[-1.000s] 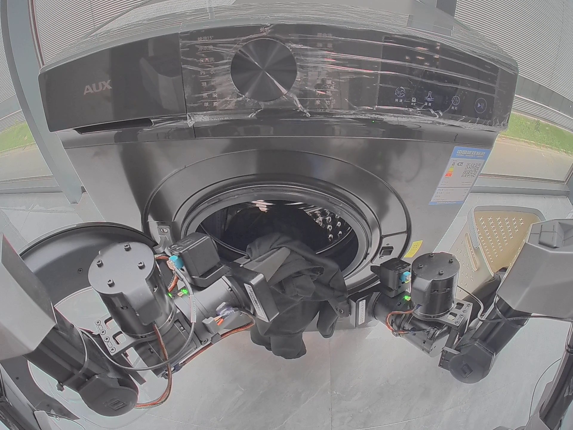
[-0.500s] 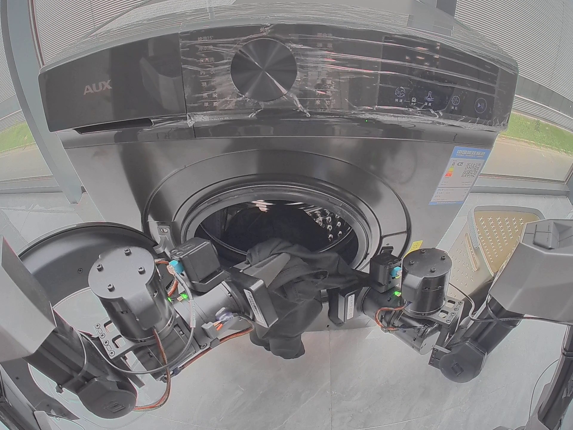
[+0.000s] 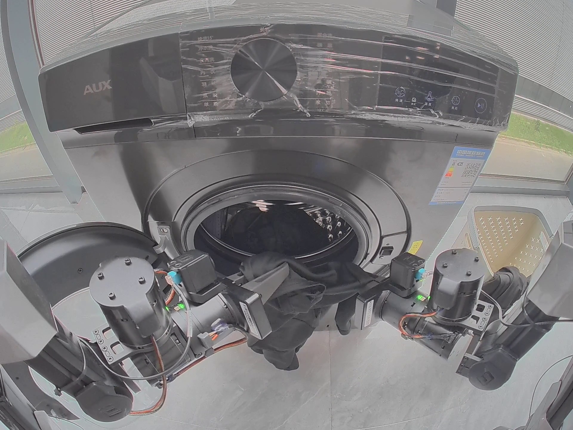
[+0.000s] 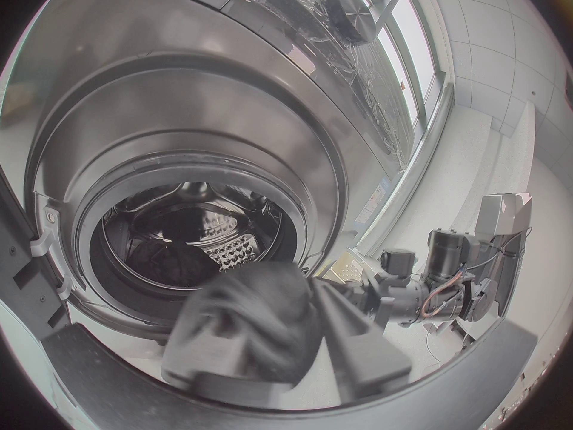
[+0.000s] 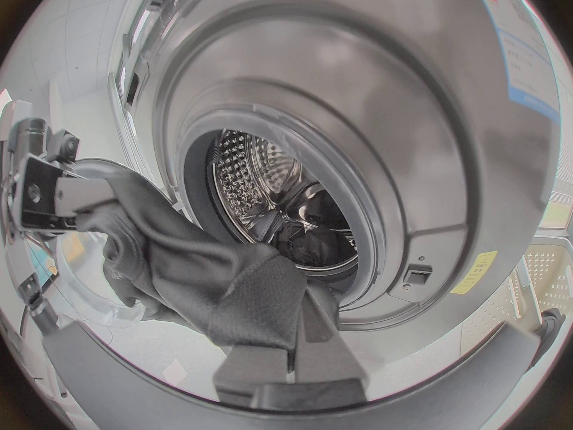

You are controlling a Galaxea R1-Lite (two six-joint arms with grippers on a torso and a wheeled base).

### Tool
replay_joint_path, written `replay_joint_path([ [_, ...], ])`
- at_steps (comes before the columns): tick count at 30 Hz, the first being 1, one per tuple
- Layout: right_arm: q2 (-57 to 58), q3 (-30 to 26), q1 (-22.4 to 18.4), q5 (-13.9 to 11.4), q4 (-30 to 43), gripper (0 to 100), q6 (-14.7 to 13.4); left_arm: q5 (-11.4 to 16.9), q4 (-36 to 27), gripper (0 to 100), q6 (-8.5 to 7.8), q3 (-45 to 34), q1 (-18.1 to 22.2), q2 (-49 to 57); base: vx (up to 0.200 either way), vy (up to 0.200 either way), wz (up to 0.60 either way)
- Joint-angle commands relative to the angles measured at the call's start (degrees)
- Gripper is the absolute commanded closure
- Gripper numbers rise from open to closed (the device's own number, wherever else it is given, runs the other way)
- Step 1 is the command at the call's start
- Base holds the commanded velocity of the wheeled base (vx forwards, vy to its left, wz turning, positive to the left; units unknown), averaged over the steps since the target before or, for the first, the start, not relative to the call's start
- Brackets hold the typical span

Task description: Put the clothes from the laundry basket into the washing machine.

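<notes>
Tiled floor (image 3: 370,389) under limp dark garment (image 3: 293,315)

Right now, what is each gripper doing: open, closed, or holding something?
Left gripper: opening, letting go of the dark garment.
Right gripper: closed on the same garment.

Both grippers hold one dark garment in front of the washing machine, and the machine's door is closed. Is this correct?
No: the door is open, swung to the robot's left, as the head view shows. The right gripper does hold one dark garment in front of the washing machine, but the left gripper is letting it go.
</notes>
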State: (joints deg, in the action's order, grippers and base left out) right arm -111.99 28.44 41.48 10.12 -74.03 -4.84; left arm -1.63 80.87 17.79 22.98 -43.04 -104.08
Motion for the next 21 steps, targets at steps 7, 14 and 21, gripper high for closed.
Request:
replay_joint_path([
  [7, 6.1, -1.3, 0.7, -0.5, -1.2, 100, 0.0, 0.3, 0.3, 0, 0.06, -2.7, 0.4, -0.3, 0.000, 0.000, 0.00],
  [14, 8.3, -1.3, 3.5, -0.5, -1.6, 100, -0.3, 2.2, 0.6, 0, 0.14, -5.4, 0.5, -1.1, 0.000, 0.000, 0.00],
  [21, 8.5, -0.6, 3.6, 0.1, -2.3, 100, -0.3, 2.2, 0.7, 0, -0.12, -8.0, 0.9, -2.4, 0.000, 0.000, 0.00],
])
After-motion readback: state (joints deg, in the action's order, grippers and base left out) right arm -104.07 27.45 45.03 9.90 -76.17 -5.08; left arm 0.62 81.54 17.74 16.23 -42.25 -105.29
